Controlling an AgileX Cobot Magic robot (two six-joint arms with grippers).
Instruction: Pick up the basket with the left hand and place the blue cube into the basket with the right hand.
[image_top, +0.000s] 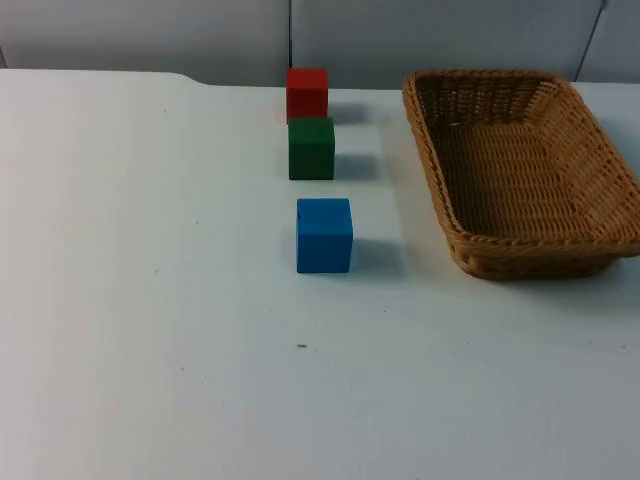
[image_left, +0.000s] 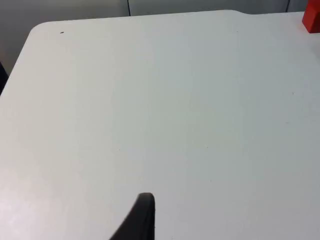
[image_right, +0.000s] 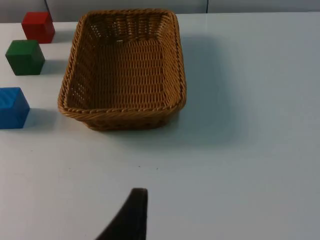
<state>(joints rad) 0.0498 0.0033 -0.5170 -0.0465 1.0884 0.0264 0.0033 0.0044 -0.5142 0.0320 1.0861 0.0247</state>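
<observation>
The wicker basket (image_top: 520, 170) sits empty on the table (image_top: 150, 300), the blue cube (image_top: 324, 235) just beside it (green neighbour close behind). Either hand's opening: cannot tell. Reaching right, it could nudge the green cube (image_top: 311, 148).

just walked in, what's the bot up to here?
Nothing is being handled yet. The wicker basket sits empty on the white table, with the blue cube beside it on the table, nearest the camera in a row with a green cube and a red cube behind it. The left gripper hangs over bare table, away from the basket. The right gripper hangs in front of the basket. Neither holds anything, so both the basket pickup and the cube placement are not yet done.
</observation>
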